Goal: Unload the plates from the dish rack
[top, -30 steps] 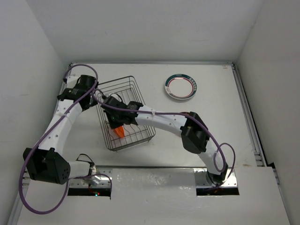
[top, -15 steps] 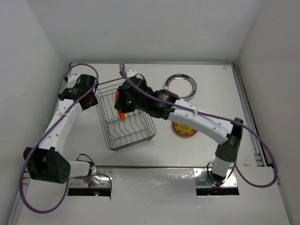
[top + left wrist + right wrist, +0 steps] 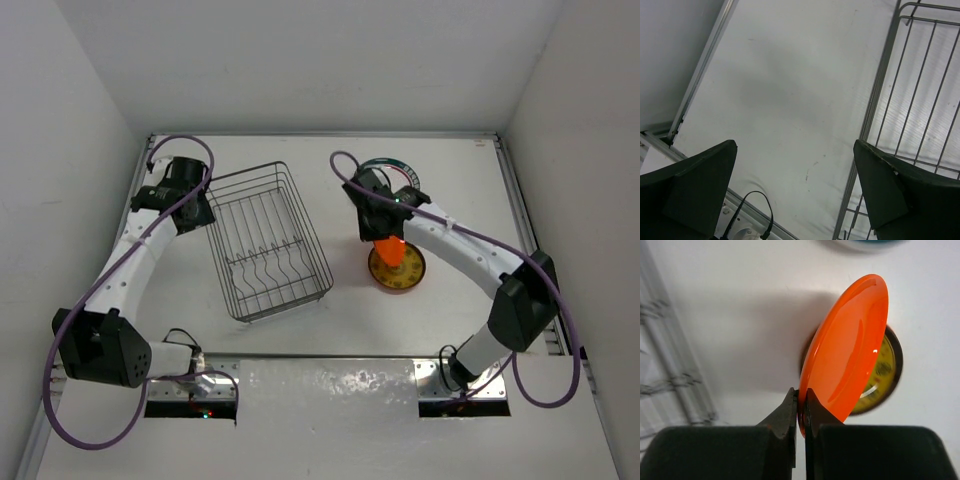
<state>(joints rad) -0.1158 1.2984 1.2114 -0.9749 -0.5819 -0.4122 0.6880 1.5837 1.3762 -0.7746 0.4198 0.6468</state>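
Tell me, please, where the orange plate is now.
In the top view, the orange plate is pinched by its rim in the right gripper, right of the dish rack and just over the yellow plate.

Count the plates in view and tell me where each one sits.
3. An orange plate, held by the right gripper; a yellow dark-rimmed plate flat beneath it; a green-rimmed white plate further back, partly hidden by that arm. The rack holds none.
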